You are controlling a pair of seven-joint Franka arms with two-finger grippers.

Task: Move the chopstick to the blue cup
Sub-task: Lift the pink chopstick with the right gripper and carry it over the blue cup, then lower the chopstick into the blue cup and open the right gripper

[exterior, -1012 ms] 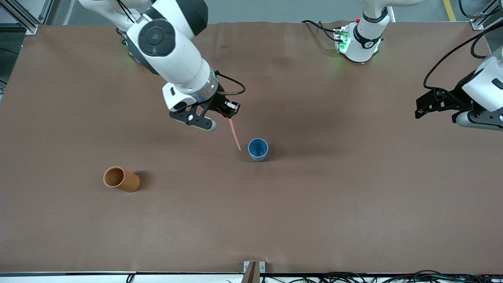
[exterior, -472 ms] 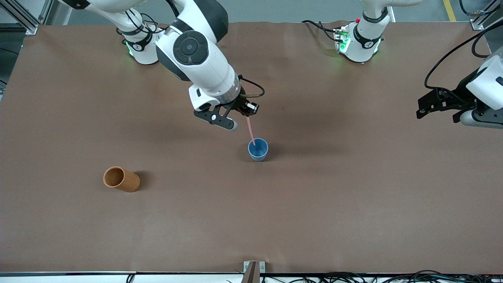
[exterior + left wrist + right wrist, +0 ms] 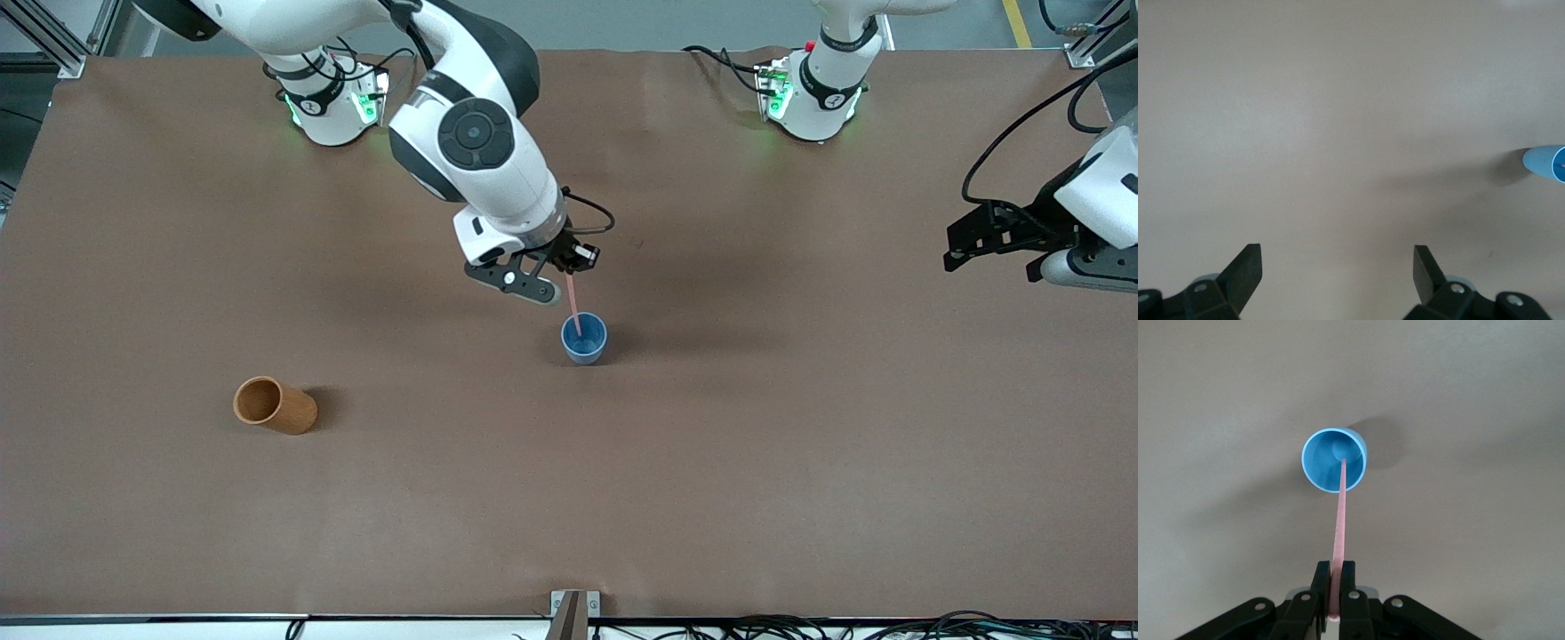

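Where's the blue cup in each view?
Front view: blue cup mid-table, under the right gripper.
Left wrist view: most of it at the frame edge.
Right wrist view: centred, rim facing the camera.
Shared landmark: chopstick with its tip in the cup, also in the front view.

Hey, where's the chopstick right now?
The chopstick hangs from the right gripper, whose jaws are shut on its top end, above the blue cup mid-table. In the right wrist view its lower tip is inside the cup's mouth.
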